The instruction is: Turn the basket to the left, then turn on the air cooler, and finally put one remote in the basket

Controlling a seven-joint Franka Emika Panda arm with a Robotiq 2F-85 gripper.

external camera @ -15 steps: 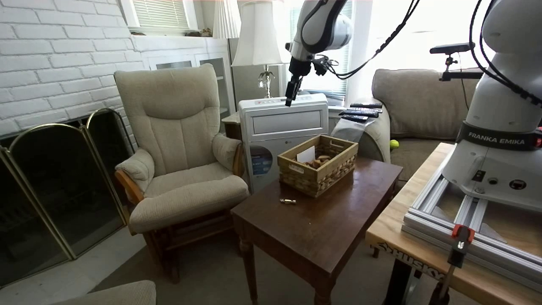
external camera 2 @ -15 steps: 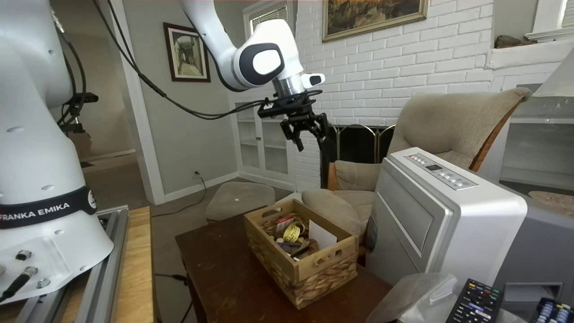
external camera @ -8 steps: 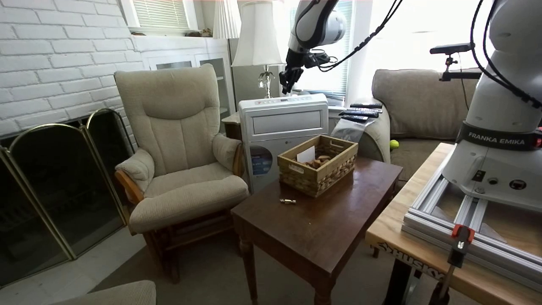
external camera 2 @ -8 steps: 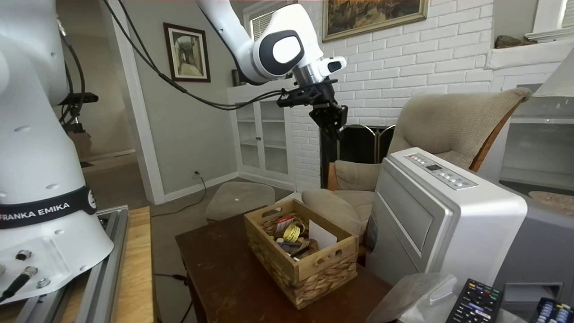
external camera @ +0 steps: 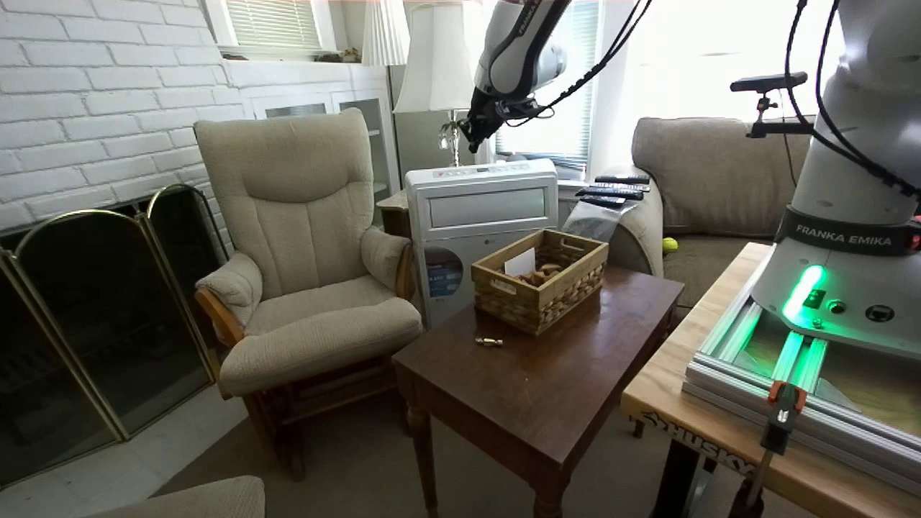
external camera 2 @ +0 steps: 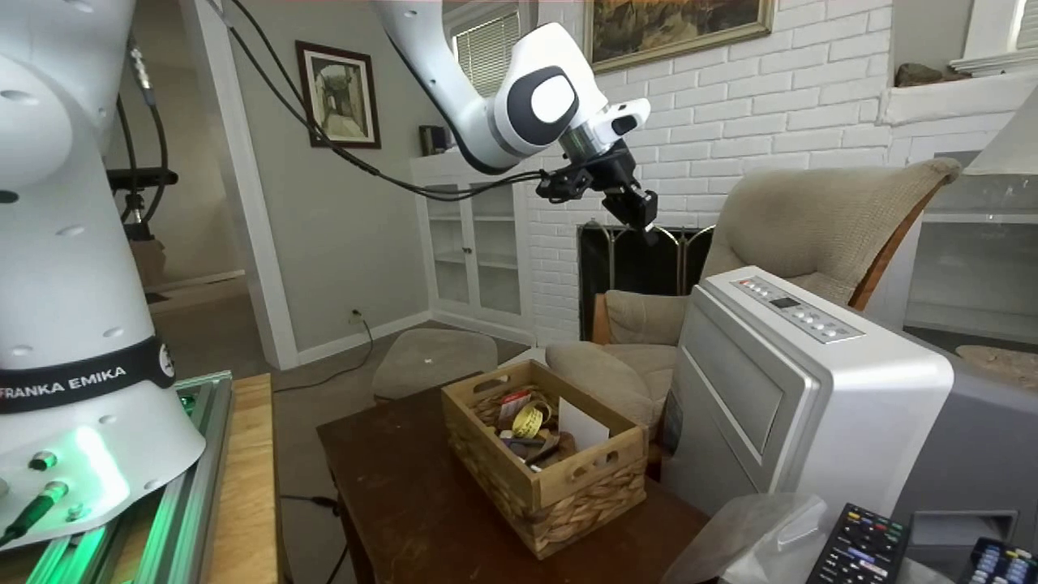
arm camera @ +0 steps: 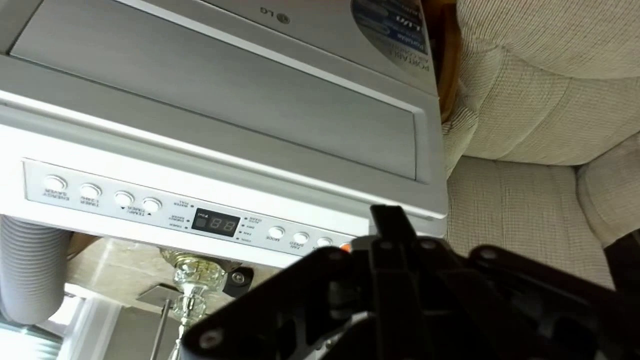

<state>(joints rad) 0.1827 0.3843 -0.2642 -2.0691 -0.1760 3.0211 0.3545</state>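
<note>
The white-grey air cooler point(external camera: 486, 208) point(external camera 2: 872, 405) stands behind the table. In the wrist view, its button panel point(arm camera: 215, 222) appears upside down, with a small dark display and an orange button point(arm camera: 345, 247) partly covered by my gripper point(arm camera: 392, 212). The fingers are shut together with nothing between them. In an exterior view the gripper point(external camera: 473, 146) hangs above the panel end of the cooler's top, apart from it. The woven basket point(external camera: 572, 295) point(external camera 2: 495, 458) sits on the table and holds small items and a white card. Several black remotes point(external camera: 611, 193) lie on the sofa arm.
A dark wooden table point(external camera: 532, 388) bears the basket and a small metallic piece point(external camera: 489, 342). Beside the cooler stand a cream armchair point(external camera: 309, 216) and a lamp point(external camera: 439, 61). Clear plastic point(external camera 2: 746, 539) covers the sofa arm near the remotes. A grey hose point(arm camera: 32, 265) runs behind the cooler.
The gripper has shut from open. It has swung towards the armchair side and tilted over the cooler's panel end. Green lights now glow on the arm's base. Basket and remotes stay put.
</note>
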